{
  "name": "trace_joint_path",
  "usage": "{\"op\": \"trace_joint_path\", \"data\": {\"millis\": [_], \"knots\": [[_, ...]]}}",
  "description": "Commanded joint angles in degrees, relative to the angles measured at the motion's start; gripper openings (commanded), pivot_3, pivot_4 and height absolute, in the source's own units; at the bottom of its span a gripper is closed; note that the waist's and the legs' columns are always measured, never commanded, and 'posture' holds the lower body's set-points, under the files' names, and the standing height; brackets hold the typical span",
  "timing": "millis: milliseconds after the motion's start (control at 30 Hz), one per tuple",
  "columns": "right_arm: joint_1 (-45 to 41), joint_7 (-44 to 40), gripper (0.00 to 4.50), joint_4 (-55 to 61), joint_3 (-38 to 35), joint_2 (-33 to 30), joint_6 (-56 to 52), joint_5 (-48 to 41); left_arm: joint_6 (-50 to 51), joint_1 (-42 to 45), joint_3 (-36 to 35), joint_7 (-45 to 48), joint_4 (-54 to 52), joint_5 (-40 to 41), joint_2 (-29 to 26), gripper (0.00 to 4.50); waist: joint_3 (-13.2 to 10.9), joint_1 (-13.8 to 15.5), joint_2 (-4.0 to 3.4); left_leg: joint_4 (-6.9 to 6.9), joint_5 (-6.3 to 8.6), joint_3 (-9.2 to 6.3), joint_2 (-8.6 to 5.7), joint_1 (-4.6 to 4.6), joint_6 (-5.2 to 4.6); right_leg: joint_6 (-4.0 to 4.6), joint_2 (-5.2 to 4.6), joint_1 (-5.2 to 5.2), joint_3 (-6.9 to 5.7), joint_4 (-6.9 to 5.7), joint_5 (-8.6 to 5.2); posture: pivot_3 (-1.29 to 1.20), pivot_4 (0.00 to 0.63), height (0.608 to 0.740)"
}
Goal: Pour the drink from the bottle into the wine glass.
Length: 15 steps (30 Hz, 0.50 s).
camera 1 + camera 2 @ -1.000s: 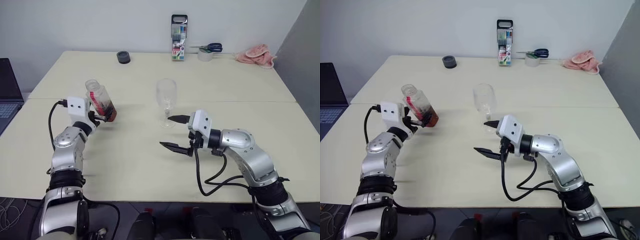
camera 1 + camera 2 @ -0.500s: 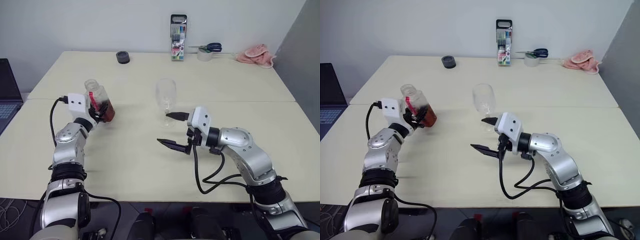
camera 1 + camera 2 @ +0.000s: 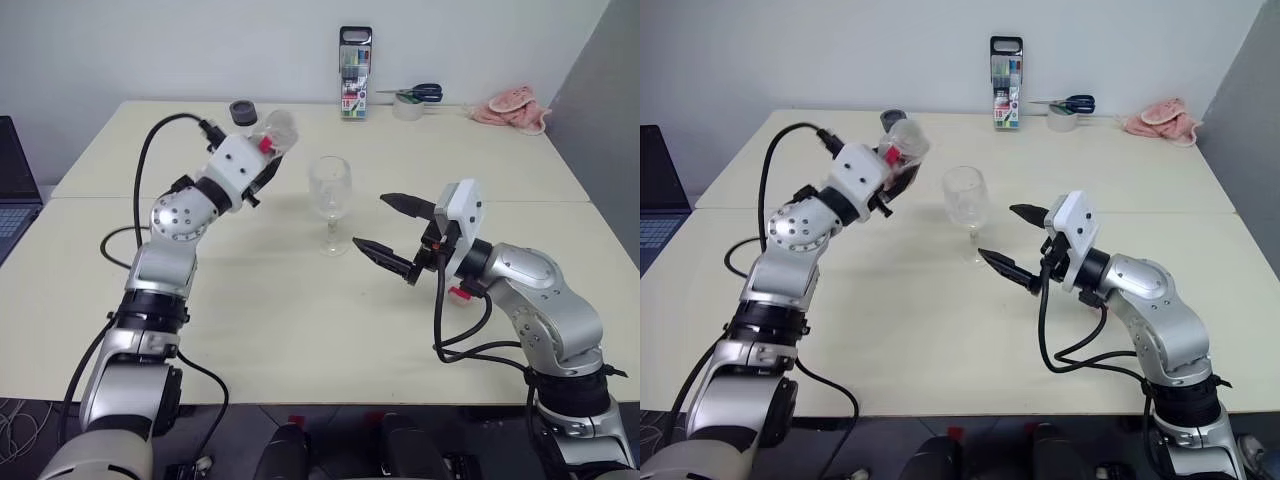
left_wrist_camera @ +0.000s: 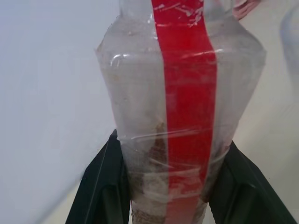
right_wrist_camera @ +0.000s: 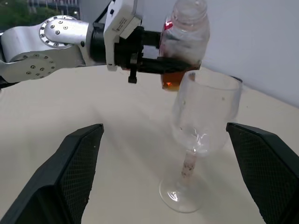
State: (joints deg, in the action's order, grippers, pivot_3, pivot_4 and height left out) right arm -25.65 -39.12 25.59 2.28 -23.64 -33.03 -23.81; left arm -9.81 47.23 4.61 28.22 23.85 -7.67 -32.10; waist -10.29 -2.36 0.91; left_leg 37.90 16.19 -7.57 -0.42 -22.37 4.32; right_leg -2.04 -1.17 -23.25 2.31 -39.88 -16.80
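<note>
Since the earlier frame, my left gripper (image 5: pixel 140 63) had carried the bottle (image 5: pixel 183 44) up off the table (image 3: pixel 300 330) and across toward the wine glass (image 3: pixel 330 203), after closing on its lower body. The bottle hung uncapped just beside the glass rim, the drink (image 5: pixel 172 78) pooled in its base. My right gripper (image 3: pixel 392 232) waited near the stem, fingers spread and empty. Tilting too quickly, or off the rim, would probably spill.
</note>
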Motion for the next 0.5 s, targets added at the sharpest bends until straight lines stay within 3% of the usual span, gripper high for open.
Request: {"op": "trace_joint_path", "data": {"millis": [33, 333, 500], "knots": [[-1.28, 2.47, 4.50, 1.21, -1.05, 0.75, -0.02, -0.69, -6.84, 4.72, 1.41, -1.34, 4.71, -3.72, -1.36, 1.69, 0.00, -0.05, 0.00, 0.00, 0.00, 0.01, -0.01, 0.00, 0.00, 0.00, 0.00, 0.00, 0.01, 0.00, 0.00, 0.00, 0.150, 0.740], [-2.62, 7.64, 4.50, 1.22, -0.33, 2.76, -0.81, 0.06, -23.31, 14.73, 7.42, -7.18, 21.00, -14.79, -4.30, 1.69, -0.02, -0.07, 0.02, 0.01, 0.10, -0.01, -0.04, -0.07, -0.18, 0.00, -0.01, -0.05, -0.02, 0.02, 0.00, 0.00, 0.150, 0.740], [-2.28, 6.53, 4.50, 1.31, -0.82, 0.76, -1.12, -0.50, -29.68, 17.96, 10.20, -11.54, 25.63, -20.17, -5.57, 1.69, -0.02, -0.08, 0.02, 0.02, 0.10, -0.02, -0.06, -0.09, -0.19, 0.00, -0.03, -0.06, -0.02, 0.01, 0.00, 0.00, 0.150, 0.740]]}}
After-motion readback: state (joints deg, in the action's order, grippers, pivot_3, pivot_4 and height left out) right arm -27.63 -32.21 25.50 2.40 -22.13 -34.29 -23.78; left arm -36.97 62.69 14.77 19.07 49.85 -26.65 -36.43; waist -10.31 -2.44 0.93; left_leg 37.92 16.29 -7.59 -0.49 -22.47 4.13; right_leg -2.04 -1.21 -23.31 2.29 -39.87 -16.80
